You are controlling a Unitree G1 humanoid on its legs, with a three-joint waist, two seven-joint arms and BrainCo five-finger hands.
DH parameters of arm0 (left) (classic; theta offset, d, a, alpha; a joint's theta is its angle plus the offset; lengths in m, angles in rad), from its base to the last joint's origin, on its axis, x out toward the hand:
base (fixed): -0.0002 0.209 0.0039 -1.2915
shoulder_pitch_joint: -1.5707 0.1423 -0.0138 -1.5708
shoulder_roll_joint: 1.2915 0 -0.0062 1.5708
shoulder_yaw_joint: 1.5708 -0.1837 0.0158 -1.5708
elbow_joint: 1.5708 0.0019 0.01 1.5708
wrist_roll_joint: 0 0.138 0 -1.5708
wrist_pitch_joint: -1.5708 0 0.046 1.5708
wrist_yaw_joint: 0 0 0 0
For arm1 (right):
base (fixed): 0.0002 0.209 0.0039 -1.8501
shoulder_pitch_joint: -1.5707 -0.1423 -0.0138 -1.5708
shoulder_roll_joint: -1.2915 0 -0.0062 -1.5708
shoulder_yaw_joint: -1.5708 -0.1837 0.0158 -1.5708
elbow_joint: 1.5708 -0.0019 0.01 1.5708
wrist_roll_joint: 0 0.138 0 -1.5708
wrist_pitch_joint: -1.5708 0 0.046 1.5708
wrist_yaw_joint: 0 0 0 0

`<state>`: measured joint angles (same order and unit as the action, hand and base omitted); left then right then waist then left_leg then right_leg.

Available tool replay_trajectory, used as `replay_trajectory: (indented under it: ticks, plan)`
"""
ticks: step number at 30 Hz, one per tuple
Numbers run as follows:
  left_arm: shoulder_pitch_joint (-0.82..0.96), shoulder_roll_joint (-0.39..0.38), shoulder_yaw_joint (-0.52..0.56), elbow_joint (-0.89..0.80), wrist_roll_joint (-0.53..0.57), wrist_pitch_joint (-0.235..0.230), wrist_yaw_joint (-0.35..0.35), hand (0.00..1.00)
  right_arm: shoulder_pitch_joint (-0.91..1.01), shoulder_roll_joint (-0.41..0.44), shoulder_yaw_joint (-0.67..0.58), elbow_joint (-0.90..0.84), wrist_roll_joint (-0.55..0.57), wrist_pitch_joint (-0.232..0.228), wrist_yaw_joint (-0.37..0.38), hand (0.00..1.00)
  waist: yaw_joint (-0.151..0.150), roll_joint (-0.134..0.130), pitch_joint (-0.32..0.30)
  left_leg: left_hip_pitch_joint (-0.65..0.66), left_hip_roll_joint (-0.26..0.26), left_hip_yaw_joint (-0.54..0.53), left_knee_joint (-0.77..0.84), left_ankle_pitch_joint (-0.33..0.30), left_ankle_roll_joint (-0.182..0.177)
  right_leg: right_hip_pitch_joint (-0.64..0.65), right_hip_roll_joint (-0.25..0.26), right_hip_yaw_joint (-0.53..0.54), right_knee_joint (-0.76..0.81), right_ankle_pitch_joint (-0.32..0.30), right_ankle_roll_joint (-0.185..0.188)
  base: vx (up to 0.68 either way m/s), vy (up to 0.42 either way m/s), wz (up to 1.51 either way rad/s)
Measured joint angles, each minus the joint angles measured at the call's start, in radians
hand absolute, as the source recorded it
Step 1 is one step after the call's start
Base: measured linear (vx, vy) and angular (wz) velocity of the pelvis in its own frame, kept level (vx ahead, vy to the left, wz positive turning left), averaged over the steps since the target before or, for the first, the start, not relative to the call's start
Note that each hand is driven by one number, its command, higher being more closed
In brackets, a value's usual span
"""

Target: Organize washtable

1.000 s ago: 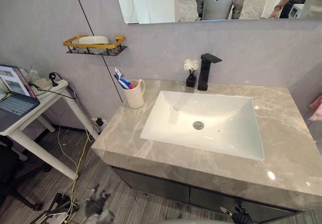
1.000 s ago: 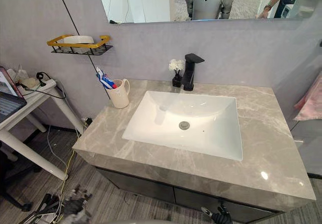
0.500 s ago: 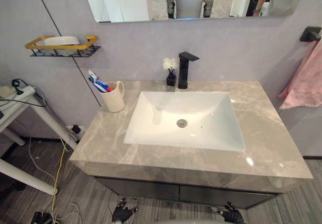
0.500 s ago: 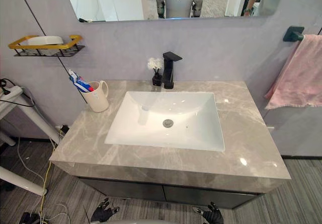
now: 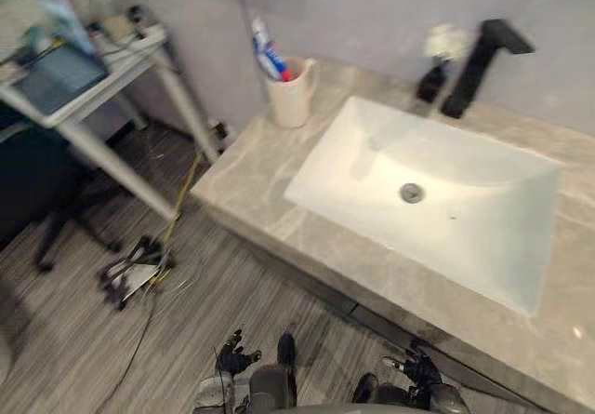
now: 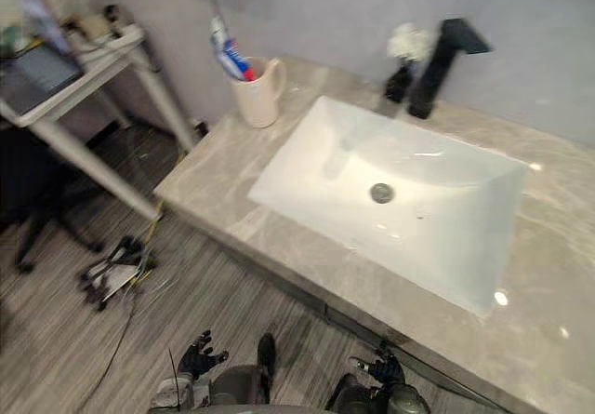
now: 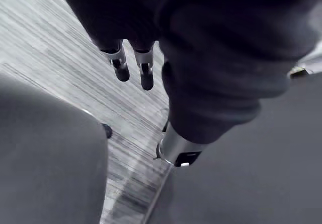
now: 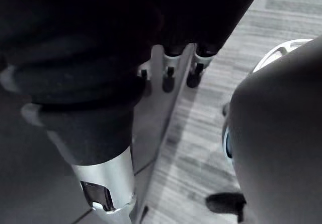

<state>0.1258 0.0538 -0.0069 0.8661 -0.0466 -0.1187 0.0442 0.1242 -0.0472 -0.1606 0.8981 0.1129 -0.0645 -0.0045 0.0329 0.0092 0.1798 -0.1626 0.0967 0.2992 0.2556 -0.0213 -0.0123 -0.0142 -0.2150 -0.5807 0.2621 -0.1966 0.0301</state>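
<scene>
The grey marble washtable (image 5: pixel 249 187) holds a white sink (image 5: pixel 483 247) with a drain in its middle. A cream mug (image 5: pixel 290 100) with a toothbrush and a toothpaste tube (image 5: pixel 267 57) stands on its left corner. A black faucet (image 5: pixel 480 56) rises behind the sink, with a small dark bottle of white flowers (image 5: pixel 435 68) beside it. My left hand (image 5: pixel 232 354) and right hand (image 5: pixel 418 367) hang low over the floor in front of the cabinet, both open and holding nothing. In the wrist views the left hand's fingers (image 7: pixel 134 67) and the right hand's fingers (image 8: pixel 180 74) point down at the floor.
A white side table (image 5: pixel 104 77) with a laptop (image 5: pixel 54 75) stands left of the washtable. Loose cables and a plug strip (image 5: pixel 136 271) lie on the striped floor below it. A dark chair base (image 5: pixel 56 239) stands further left.
The whole picture has swung and tilted, so the camera has moved. Things on the washtable stay in place. Both hands stay low and open.
</scene>
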Motion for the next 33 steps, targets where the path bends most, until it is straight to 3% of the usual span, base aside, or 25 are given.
replay_trajectory:
  ticks: [1, 4, 6, 7, 10, 13, 15, 16, 17, 18, 19, 20, 21, 22, 23, 27, 29, 30, 31, 32, 33]
  plan:
    - [0.005, 0.003, -0.003, 0.009, 0.024, 0.000, 0.000, 0.00, 0.002, 0.004, -0.004, -0.001, 0.012, 0.002, -0.002, 0.00, -0.023, -0.001, 0.000, 0.040, 0.027, 0.114, 0.050, -0.047, -0.003, 0.023, -0.012, -0.043, 0.004, 0.000, 0.000, -0.04, -0.014, 1.08]
    - [-0.015, 0.013, -0.057, 0.042, 0.063, 0.010, 0.001, 0.00, -0.006, 0.001, -0.011, -0.004, 0.026, -0.008, -0.013, 0.00, -0.061, 0.011, 0.001, 0.114, 0.042, 0.231, 0.004, -0.093, -0.032, 0.033, -0.031, -0.119, 0.015, 0.006, 0.011, -0.07, 0.125, 0.83]
    - [-0.032, 0.013, -0.082, 0.057, 0.069, 0.023, 0.002, 0.00, -0.013, 0.003, -0.029, -0.004, 0.034, -0.007, -0.014, 0.00, -0.070, 0.026, -0.001, 0.144, 0.011, 0.214, -0.097, -0.101, -0.028, 0.036, -0.028, -0.145, 0.010, 0.024, 0.038, -0.13, 0.230, 0.64]
    - [-0.037, 0.027, -0.095, 0.057, 0.071, 0.023, 0.003, 0.00, -0.010, 0.012, -0.026, -0.005, 0.034, -0.007, -0.014, 0.00, -0.071, 0.009, 0.001, 0.148, -0.013, 0.191, -0.127, -0.081, -0.016, 0.046, -0.031, -0.156, -0.011, 0.045, 0.042, -0.15, 0.243, 0.55]
    - [-0.037, 0.042, -0.112, 0.058, 0.079, 0.023, 0.004, 0.00, -0.010, 0.018, -0.015, -0.005, 0.033, -0.006, -0.014, 0.00, -0.067, -0.005, 0.001, 0.141, -0.047, 0.164, -0.138, -0.072, -0.002, 0.054, -0.048, -0.150, -0.028, 0.076, 0.052, -0.12, 0.185, 0.34]
    - [-0.037, 0.042, -0.112, 0.059, 0.080, 0.023, 0.004, 0.00, -0.021, 0.000, 0.026, -0.005, 0.032, -0.003, -0.012, 0.00, -0.055, -0.005, 0.004, 0.129, -0.080, 0.146, -0.141, -0.091, 0.028, 0.024, -0.095, -0.133, 0.041, 0.054, 0.060, -0.12, 0.143, 0.11]
    - [-0.037, 0.043, -0.111, 0.053, 0.080, 0.023, 0.004, 0.00, -0.022, -0.002, 0.035, -0.018, 0.032, -0.002, -0.011, 0.00, -0.053, -0.015, 0.011, 0.112, -0.125, 0.053, -0.140, -0.099, 0.042, -0.025, -0.084, 0.009, 0.094, -0.041, 0.051, -0.15, 0.148, 0.44]
    - [-0.037, 0.053, -0.111, 0.053, 0.079, 0.024, 0.004, 0.00, -0.017, 0.001, 0.033, -0.020, 0.035, -0.003, -0.011, 0.00, -0.056, -0.024, 0.016, 0.111, -0.153, -0.020, -0.137, -0.099, 0.042, -0.040, -0.026, 0.156, 0.093, -0.084, 0.042, -0.01, 0.112, 1.00]
    - [-0.037, 0.058, -0.109, 0.053, 0.077, 0.024, 0.004, 0.00, -0.013, 0.003, 0.037, -0.020, 0.035, -0.003, -0.011, 0.00, -0.056, -0.034, 0.015, 0.111, -0.187, -0.079, -0.133, -0.105, 0.052, -0.038, 0.004, 0.233, 0.095, -0.093, 0.040, 0.04, 0.102, 1.18]
    - [-0.036, 0.059, -0.107, 0.052, 0.075, 0.024, 0.004, 0.00, -0.010, 0.002, 0.038, -0.020, 0.035, -0.003, -0.010, 0.00, -0.056, -0.039, 0.015, 0.113, -0.203, -0.107, -0.130, -0.113, 0.066, -0.035, 0.002, 0.237, 0.101, -0.095, 0.044, 0.14, 0.079, 1.35]
    - [-0.033, 0.054, -0.100, 0.045, 0.065, 0.023, 0.004, 0.00, 0.005, 0.003, 0.038, -0.019, 0.035, -0.003, -0.010, 0.00, -0.056, -0.050, 0.014, 0.119, -0.225, -0.172, -0.114, -0.132, 0.110, -0.021, -0.025, 0.214, 0.147, -0.089, 0.084, 0.18, 0.015, 1.17]
    - [-0.037, 0.045, -0.084, 0.045, 0.047, 0.023, 0.009, 0.00, -0.005, -0.003, 0.038, -0.021, 0.044, -0.005, -0.006, 0.00, -0.046, -0.029, 0.022, 0.123, -0.242, -0.240, -0.105, -0.099, 0.164, -0.095, -0.047, 0.244, 0.323, -0.090, 0.066, 0.17, 0.043, 1.07]
    - [-0.041, 0.039, -0.076, 0.048, 0.038, 0.024, 0.011, 0.00, -0.014, -0.008, 0.041, -0.019, 0.044, -0.005, -0.004, 0.00, -0.045, -0.027, 0.028, 0.120, -0.233, -0.263, -0.089, -0.105, 0.165, -0.115, -0.028, 0.276, 0.336, -0.103, 0.050, 0.16, 0.057, 0.92]
    - [-0.046, 0.032, -0.071, 0.051, 0.030, 0.029, 0.014, 0.00, -0.020, -0.014, 0.047, -0.023, 0.043, -0.008, 0.005, 0.00, -0.046, -0.005, 0.034, 0.125, -0.211, -0.304, -0.079, -0.116, 0.159, -0.148, 0.029, 0.316, 0.297, -0.115, 0.039, 0.13, 0.075, 0.76]
    - [-0.047, 0.031, -0.071, 0.050, 0.026, 0.028, 0.015, 0.00, -0.017, -0.012, 0.056, -0.023, 0.044, -0.008, 0.008, 0.00, -0.042, -0.005, 0.035, 0.128, -0.205, -0.325, -0.080, -0.119, 0.158, -0.171, 0.048, 0.328, 0.290, -0.115, 0.039, 0.20, 0.043, 1.00]
    - [-0.048, 0.040, -0.050, 0.049, 0.018, 0.028, 0.016, 0.00, 0.011, 0.008, 0.057, -0.062, 0.055, -0.019, 0.008, 0.00, -0.037, -0.030, 0.038, 0.173, -0.212, -0.510, -0.085, -0.143, 0.117, -0.291, 0.148, 0.472, 0.257, -0.107, 0.047, 0.30, -0.078, 1.30]
    - [-0.049, 0.037, -0.020, 0.053, 0.016, 0.028, 0.014, 0.00, 0.028, 0.023, 0.056, -0.068, 0.057, -0.026, 0.008, 0.00, -0.036, -0.052, 0.029, 0.193, -0.225, -0.582, -0.090, -0.178, 0.105, -0.303, 0.144, 0.501, 0.254, -0.093, 0.025, 0.36, -0.215, 1.67]
    - [-0.052, 0.029, 0.002, 0.051, 0.009, 0.028, 0.014, 0.00, 0.034, 0.031, 0.057, -0.069, 0.056, -0.026, 0.008, 0.00, -0.033, -0.057, 0.025, 0.181, -0.210, -0.580, -0.046, -0.222, 0.081, -0.285, 0.138, 0.471, 0.198, -0.066, 0.006, 0.37, -0.245, 1.85]
    - [-0.053, 0.027, 0.024, 0.050, -0.005, 0.027, 0.015, 0.00, 0.039, 0.040, 0.050, -0.075, 0.057, -0.026, 0.008, 0.00, -0.027, -0.076, 0.015, 0.136, -0.188, -0.529, 0.042, -0.265, 0.043, -0.248, 0.118, 0.421, 0.117, 0.084, -0.030, 0.37, -0.243, 1.75]
    - [-0.060, 0.015, 0.031, 0.056, -0.013, 0.029, 0.017, 0.00, 0.029, 0.031, 0.041, -0.077, 0.055, -0.025, 0.009, 0.00, -0.022, -0.055, 0.017, 0.121, -0.164, -0.501, 0.082, -0.276, 0.031, -0.239, 0.122, 0.381, 0.127, 0.081, -0.034, 0.40, -0.209, 1.65]
    - [-0.059, 0.003, 0.042, 0.049, -0.023, 0.028, 0.016, 0.00, 0.027, 0.026, 0.039, -0.076, 0.055, -0.026, 0.005, 0.00, -0.022, -0.042, 0.014, 0.081, -0.136, -0.420, 0.137, -0.258, -0.030, -0.210, 0.122, 0.340, 0.108, 0.077, -0.048, 0.42, -0.171, 1.36]
